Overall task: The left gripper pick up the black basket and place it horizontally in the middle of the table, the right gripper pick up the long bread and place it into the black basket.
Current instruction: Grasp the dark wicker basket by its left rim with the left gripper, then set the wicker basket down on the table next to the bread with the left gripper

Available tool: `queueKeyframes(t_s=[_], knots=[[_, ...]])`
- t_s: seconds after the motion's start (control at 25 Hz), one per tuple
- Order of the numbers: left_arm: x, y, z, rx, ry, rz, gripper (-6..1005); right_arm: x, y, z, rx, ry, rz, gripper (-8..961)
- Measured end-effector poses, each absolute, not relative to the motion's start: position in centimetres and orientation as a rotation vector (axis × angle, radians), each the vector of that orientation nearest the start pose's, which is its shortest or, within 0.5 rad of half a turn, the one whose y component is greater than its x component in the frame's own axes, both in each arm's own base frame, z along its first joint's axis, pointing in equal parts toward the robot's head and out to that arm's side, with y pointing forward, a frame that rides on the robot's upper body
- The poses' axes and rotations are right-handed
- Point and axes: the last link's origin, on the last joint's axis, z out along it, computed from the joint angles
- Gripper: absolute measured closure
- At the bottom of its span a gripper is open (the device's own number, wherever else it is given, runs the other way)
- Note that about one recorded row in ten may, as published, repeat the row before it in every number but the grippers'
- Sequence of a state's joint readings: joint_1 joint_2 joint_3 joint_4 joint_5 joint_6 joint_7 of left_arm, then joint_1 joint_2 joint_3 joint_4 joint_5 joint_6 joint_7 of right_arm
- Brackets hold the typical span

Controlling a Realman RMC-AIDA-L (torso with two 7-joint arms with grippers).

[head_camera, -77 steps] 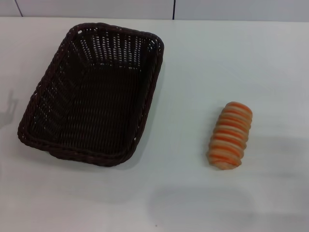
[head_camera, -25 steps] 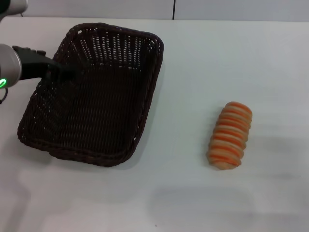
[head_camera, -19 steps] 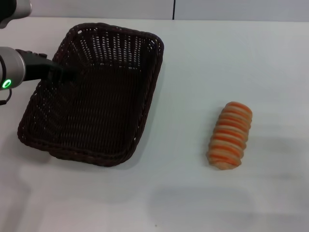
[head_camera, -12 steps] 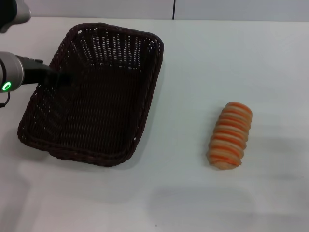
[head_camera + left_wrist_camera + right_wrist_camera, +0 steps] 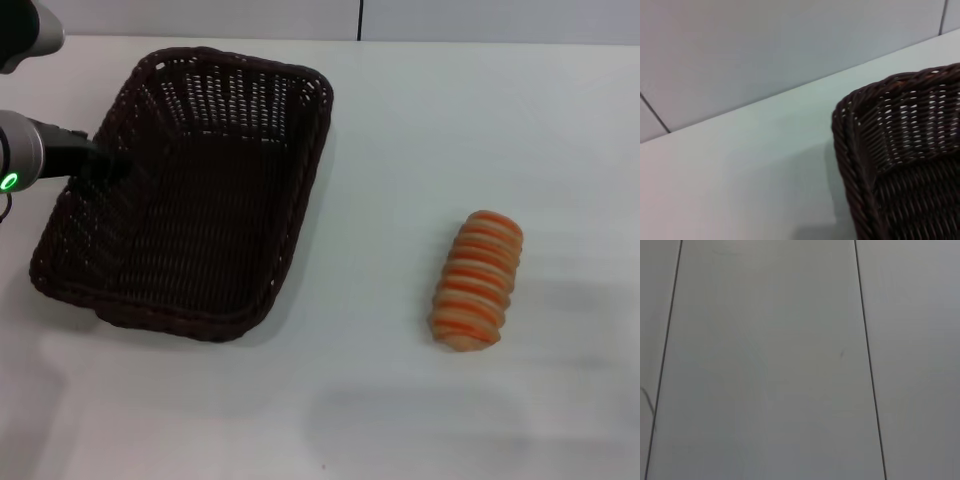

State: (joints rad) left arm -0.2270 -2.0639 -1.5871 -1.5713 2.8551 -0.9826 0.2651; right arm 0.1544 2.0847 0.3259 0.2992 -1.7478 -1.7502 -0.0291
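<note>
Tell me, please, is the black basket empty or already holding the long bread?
Empty. The black basket shows only bare weave inside; the long bread lies apart on the table.

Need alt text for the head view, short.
The left gripper reaches in from the left to the long left rim of a black basket lying at an angle on the white table. A striped long bread lies apart to its right.
</note>
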Motion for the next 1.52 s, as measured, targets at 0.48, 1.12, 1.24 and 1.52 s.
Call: queueKeyframes(t_s=[0.48, 1.12, 1.24, 1.52], knots=[[-23.9, 35.2, 3.7, -2.081, -0.789, 0.267, 679, 32.4, 21.1, 0.5, -1.296, 0.319, 0.870, 145], [-20.4, 37.2, 5.1, -2.417, -0.623, 0.072, 767, 32.5, 20.8, 0.6, -1.293, 0.318, 0.865, 147], [-16.8, 38.6, 4.2, -2.689, -0.474, 0.042, 785, 32.5, 20.8, 0.6, -1.293, 0.318, 0.865, 148], [-14.4, 38.6, 3.6, -2.806, -0.335, 0.073, 801, 32.5, 20.9, 0.6, -1.294, 0.315, 0.866, 148]])
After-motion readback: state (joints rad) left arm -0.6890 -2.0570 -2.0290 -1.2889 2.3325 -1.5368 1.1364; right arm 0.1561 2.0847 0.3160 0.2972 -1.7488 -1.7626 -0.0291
